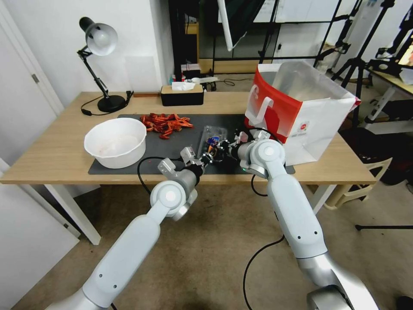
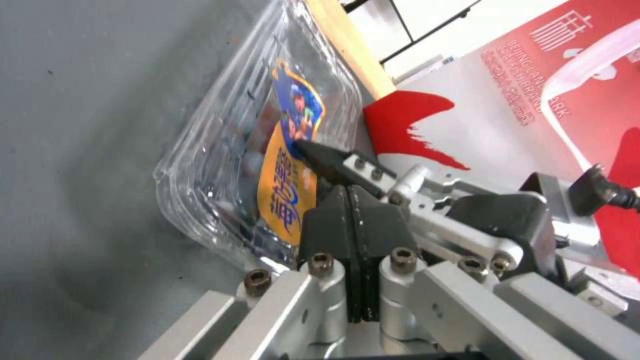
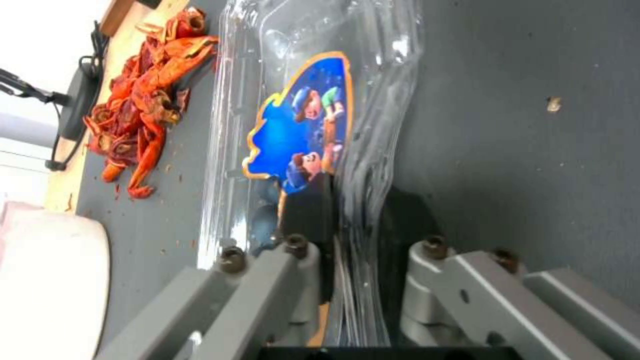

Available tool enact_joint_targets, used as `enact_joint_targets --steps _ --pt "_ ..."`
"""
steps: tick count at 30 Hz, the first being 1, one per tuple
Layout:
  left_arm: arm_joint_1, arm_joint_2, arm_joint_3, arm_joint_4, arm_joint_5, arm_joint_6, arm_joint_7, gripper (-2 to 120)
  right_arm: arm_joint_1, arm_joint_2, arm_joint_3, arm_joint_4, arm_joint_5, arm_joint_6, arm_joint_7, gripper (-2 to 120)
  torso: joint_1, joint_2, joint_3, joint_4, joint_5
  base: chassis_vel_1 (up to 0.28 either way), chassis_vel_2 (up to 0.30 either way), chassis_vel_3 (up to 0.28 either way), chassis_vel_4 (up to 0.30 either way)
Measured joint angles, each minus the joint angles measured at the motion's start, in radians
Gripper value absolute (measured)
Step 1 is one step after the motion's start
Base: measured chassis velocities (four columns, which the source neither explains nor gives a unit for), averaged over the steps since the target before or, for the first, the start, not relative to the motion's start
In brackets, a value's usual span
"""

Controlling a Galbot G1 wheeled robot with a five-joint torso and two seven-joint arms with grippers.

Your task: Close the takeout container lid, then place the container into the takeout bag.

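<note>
Leftmost on the wooden table (image 1: 51,159) stands a desk lamp (image 1: 100,64), and nearer the front a round white bowl (image 1: 116,142) sits on the dark mat (image 1: 172,146). Just beyond the bowl lies a heap of red crayfish shells (image 1: 165,122), with a black tissue box (image 1: 182,94) behind them at the table's back edge. Next, the left hand (image 1: 205,158) reaches onto the mat with its black pads pressed flat together, holding nothing, their tips right at the near edge of the takeout container (image 1: 213,138). That container lies on the mat with its lid (image 3: 300,115) down, its blue and orange sticker facing up. From the other side the right hand (image 1: 224,148) grips the container's edge, one finger (image 3: 310,215) on top of the clear plastic and the other beneath it. Rightmost, the takeout bag (image 1: 301,116) stands open on the table, just beside the right arm.
</note>
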Motion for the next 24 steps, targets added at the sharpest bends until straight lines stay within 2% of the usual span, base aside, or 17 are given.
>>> enact_joint_targets --steps 2,4,17,24 --pt "0.001 0.001 -0.001 -0.001 0.0 -0.001 0.0 0 -0.001 0.0 0.0 0.001 -0.001 0.0 -0.001 8 0.0 0.0 0.0 0.0001 0.0 0.0 0.0 0.0 0.0" --pt "0.005 0.006 -0.006 -0.009 0.0 -0.004 0.0 0 -0.002 -0.002 0.0 0.005 -0.002 0.0 -0.006 0 0.0 0.0 0.0 0.0001 -0.0002 0.0 0.0 0.0 0.0" --pt "0.061 0.055 -0.057 -0.086 0.022 -0.009 0.008 0 -0.01 -0.007 0.011 0.022 -0.007 -0.001 -0.036 0 0.0 0.0 0.0 -0.0003 -0.0003 0.0 0.0 0.0 0.0" --pt "0.139 0.102 -0.095 -0.16 0.147 -0.028 0.039 0 -0.012 -0.01 0.016 0.036 -0.007 -0.002 -0.06 0 0.0 0.001 0.0 -0.0005 -0.0004 0.0 0.0 0.0 0.0"
